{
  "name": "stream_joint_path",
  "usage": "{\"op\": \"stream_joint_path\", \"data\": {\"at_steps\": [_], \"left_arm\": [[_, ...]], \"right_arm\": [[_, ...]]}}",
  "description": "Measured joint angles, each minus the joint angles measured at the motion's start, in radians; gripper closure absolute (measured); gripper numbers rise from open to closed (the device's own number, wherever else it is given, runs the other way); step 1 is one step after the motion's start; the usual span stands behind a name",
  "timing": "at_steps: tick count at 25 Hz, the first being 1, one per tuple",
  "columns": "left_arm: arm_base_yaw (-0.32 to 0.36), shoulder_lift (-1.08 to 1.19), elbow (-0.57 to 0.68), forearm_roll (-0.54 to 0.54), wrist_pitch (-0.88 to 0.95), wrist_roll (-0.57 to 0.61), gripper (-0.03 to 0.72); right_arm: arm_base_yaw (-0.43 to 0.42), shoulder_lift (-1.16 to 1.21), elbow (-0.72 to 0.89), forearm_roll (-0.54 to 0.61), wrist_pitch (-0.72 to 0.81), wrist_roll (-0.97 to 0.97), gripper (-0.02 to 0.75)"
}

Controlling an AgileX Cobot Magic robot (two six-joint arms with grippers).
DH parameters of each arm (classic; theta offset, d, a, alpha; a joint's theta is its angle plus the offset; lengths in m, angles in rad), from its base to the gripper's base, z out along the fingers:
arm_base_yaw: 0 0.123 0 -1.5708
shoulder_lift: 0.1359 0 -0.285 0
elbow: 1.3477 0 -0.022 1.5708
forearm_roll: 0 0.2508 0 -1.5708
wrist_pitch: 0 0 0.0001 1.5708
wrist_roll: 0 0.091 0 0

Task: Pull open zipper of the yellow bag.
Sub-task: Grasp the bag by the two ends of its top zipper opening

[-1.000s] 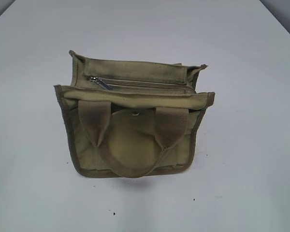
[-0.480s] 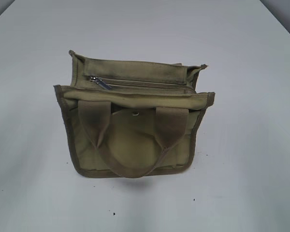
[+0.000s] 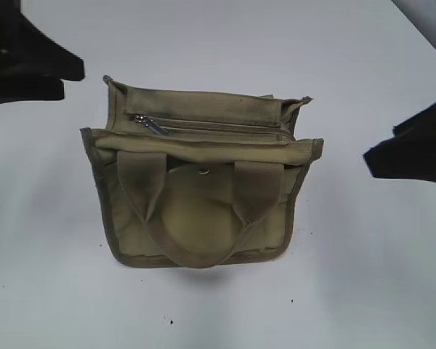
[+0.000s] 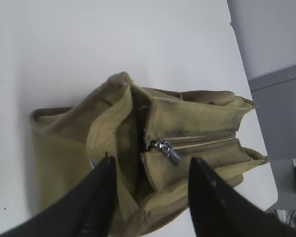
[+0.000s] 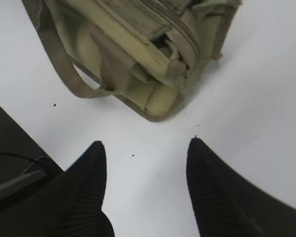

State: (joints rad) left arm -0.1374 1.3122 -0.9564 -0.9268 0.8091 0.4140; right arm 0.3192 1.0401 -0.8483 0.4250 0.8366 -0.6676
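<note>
Yellow bag [image 3: 203, 218] on white table [image 3: 363, 291]

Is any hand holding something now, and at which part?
Nothing is held. The left hand is open off to the left of the bag, short of the zipper pull; the right hand is open over bare table.

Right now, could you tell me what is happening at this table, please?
Two robot arms are closing in on a yellow bag that sits on the white table. Neither touches it yet. The left gripper hangs open off the bag's left end, pointing towards the zipper, with the silver pull tab showing between its fingers. The right gripper is open above bare table, beside the bag's far end. The zipper looks closed, with the pull at its left end in the exterior view.
</note>
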Motion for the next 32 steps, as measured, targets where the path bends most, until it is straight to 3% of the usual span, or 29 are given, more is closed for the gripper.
{"op": "stream_joint_path", "data": {"at_steps": [7, 21, 27, 32], "left_arm": [[-0.083, 0.208, -0.139, -0.011, 0.007, 0.008, 0.316], [-0.089, 0.340, -0.159, -0.117, -0.001, 0.037, 0.328], [-0.132, 0.340, -0.159, -0.133, -0.047, 0.049, 0.463], [-0.140, 0.342, -0.171, -0.146, -0.050, 0.091, 0.642]], "right_arm": [[0.143, 0.250, -0.159, -0.003, -0.034, -0.003, 0.333], [0.314, 0.606, -0.493, -0.008, -0.090, -0.103, 0.335], [0.338, 0.724, -0.622, -0.045, -0.091, -0.114, 0.335], [0.351, 0.774, -0.684, -0.059, -0.092, -0.130, 0.335]]}}
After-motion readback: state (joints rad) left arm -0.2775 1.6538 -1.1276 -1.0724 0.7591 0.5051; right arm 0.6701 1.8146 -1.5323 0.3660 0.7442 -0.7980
